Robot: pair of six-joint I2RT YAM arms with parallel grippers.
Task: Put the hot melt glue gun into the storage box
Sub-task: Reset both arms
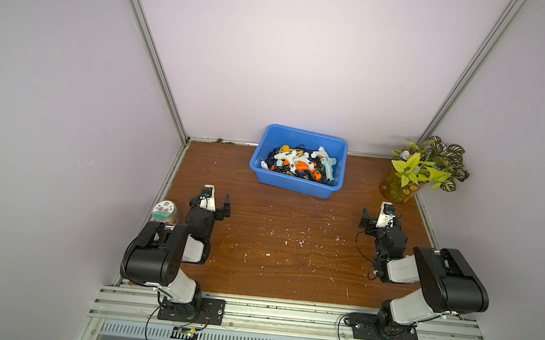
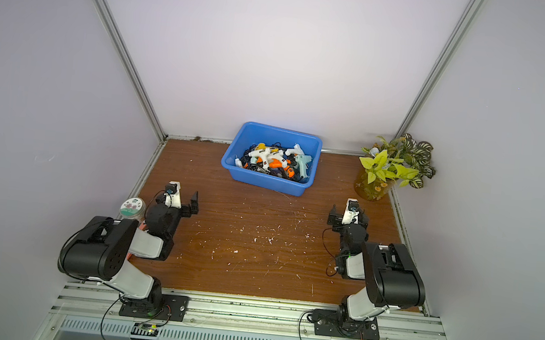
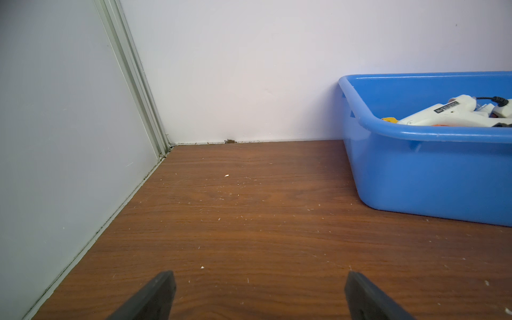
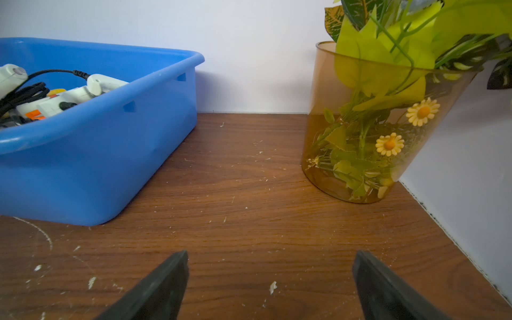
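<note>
Starting at the far left with a small round jar (image 1: 165, 211) under a flowered lid, standing beside the left arm (image 1: 154, 254), clear of the working area. Holding the left pincer (image 3: 259, 277) low over the wood-grain tabletop (image 1: 272, 262), spread wide and gripping nothing, apparently parked out of the way. Noting white flecks and scuffs across that brown surface.

Finding the hot melt glue guns (image 1: 291, 157) lying inside the storage box (image 1: 291, 187) at the back. Seeing white, orange and pale teal pistol shapes in hard plastic, tangling with black cords (image 1: 273, 154). Seeing none loose outside, so judging the task as good as finished. Reading the box as smooth bright blue plastic with a rolled rim and sloped sides.

Holding the right pincer (image 4: 271, 255) likewise apart and empty. Ending in the right corner with an amber see-through vase (image 1: 395, 191) of leafy stems and daisies, standing well apart from the box.
</note>
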